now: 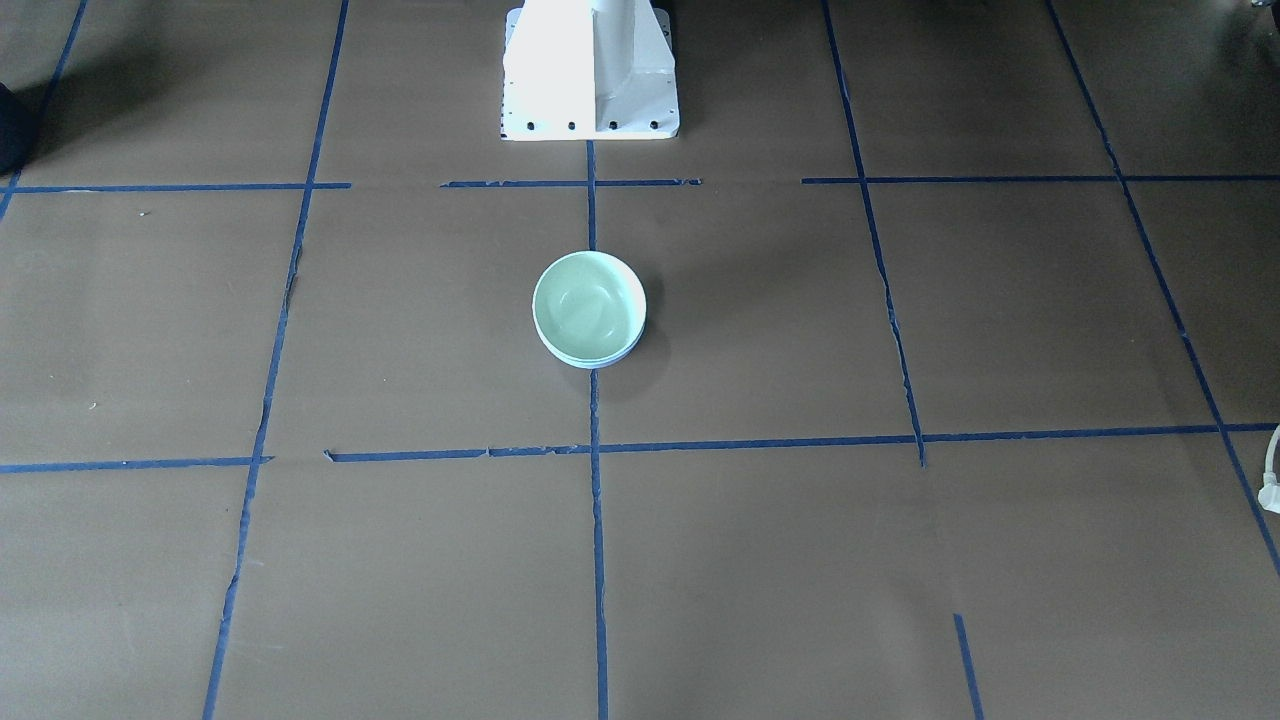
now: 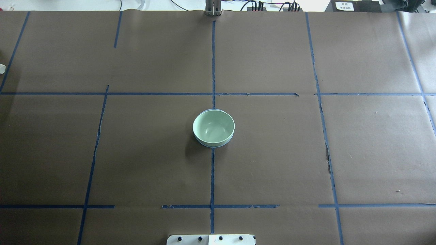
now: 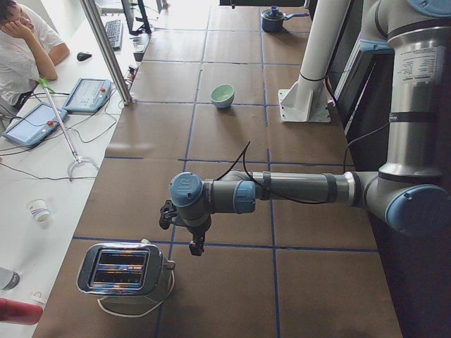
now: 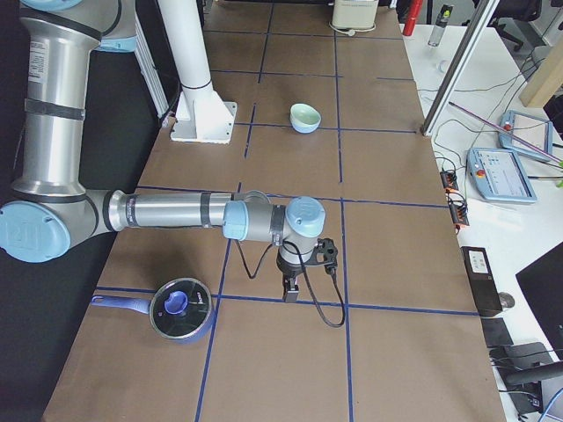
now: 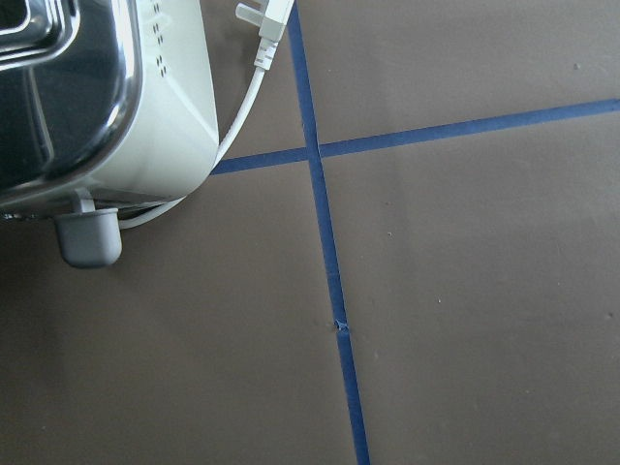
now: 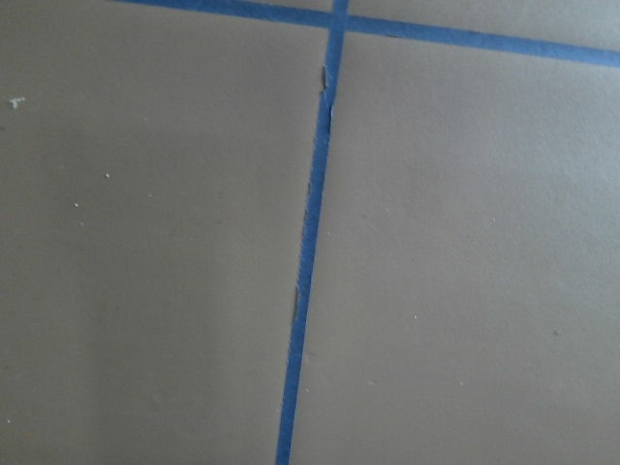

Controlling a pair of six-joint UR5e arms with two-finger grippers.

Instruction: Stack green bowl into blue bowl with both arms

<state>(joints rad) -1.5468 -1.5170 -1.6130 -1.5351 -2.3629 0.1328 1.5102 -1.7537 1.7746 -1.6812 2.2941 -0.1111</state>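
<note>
The green bowl (image 1: 588, 305) sits nested inside the blue bowl (image 1: 600, 362) at the table's middle; only a thin blue rim shows under it. The pair also shows in the overhead view, green bowl (image 2: 213, 127) in blue bowl (image 2: 208, 146), and small in both side views (image 3: 223, 94) (image 4: 305, 115). My left gripper (image 3: 197, 243) hangs over the table's left end beside a toaster, far from the bowls. My right gripper (image 4: 290, 290) hangs over the right end near a pot. I cannot tell whether either is open or shut. Neither wrist view shows fingers.
A chrome toaster (image 3: 123, 267) with its white cord and plug (image 5: 266, 19) stands at the left end. A blue lidded pot (image 4: 180, 309) stands at the right end. The white pedestal (image 1: 590, 70) stands behind the bowls. An operator (image 3: 21, 42) sits at the far side.
</note>
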